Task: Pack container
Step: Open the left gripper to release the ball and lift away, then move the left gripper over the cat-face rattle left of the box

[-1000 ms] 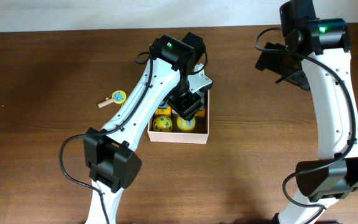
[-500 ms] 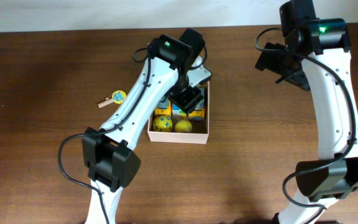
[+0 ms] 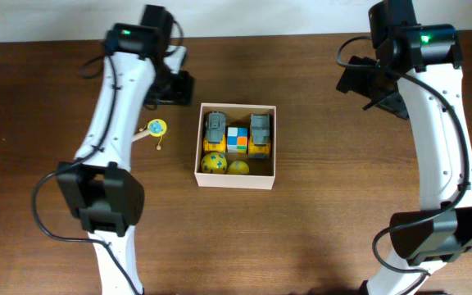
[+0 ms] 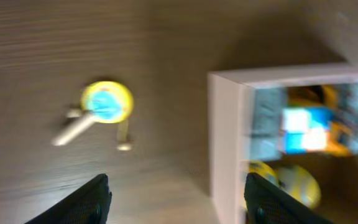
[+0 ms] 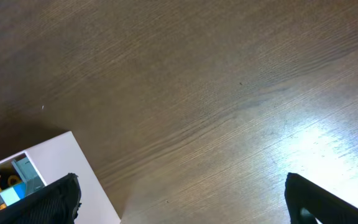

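— Where's the container?
— Mid-bench, a little toward the far edge. Only the overhead shows the whole load: two grey-and-yellow trucks, a coloured cube between them, and two yellow balls by the near wall.
— The wrist views?
— The left wrist view, blurred, catches its left wall and the yellow disc toy lying apart from it. The right wrist view sees one corner and bare wood.
— Jaws?
— Left jaws are spread with nothing between them, off the container's far-left corner. Right jaws gape wide and empty, near the bench's far edge.
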Robot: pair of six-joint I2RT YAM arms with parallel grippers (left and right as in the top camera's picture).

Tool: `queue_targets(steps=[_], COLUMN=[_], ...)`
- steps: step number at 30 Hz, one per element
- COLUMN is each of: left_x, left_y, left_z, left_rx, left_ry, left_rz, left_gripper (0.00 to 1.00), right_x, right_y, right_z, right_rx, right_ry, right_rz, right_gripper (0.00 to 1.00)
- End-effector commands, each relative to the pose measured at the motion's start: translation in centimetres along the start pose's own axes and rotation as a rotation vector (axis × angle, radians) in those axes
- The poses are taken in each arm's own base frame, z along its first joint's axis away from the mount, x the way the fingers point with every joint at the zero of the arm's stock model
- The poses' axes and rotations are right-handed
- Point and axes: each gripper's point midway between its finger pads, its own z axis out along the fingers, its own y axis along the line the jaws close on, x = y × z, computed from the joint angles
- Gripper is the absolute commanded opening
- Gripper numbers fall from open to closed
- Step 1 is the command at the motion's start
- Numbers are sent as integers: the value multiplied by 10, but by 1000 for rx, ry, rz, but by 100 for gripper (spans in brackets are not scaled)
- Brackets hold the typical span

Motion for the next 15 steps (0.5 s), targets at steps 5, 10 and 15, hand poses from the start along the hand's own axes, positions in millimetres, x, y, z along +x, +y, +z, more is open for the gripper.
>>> queue_targets(steps=[5, 10, 15], left_x=[-2, 5, 9], left_y=[47, 69, 98], left_z=[30, 72, 99], left_rx=[-122, -199, -333], left_ry=[19, 82, 139], left_rz=[32, 90, 160], left_gripper=[71, 82, 85], right_x=[-3, -3, -3], right_y=[-3, -3, -3], right_z=[-4, -4, -4], right_rx=[-4, -4, -4], right_ry=[-12, -12, -12], right_rz=[20, 20, 20], right_gripper=[99, 99, 99])
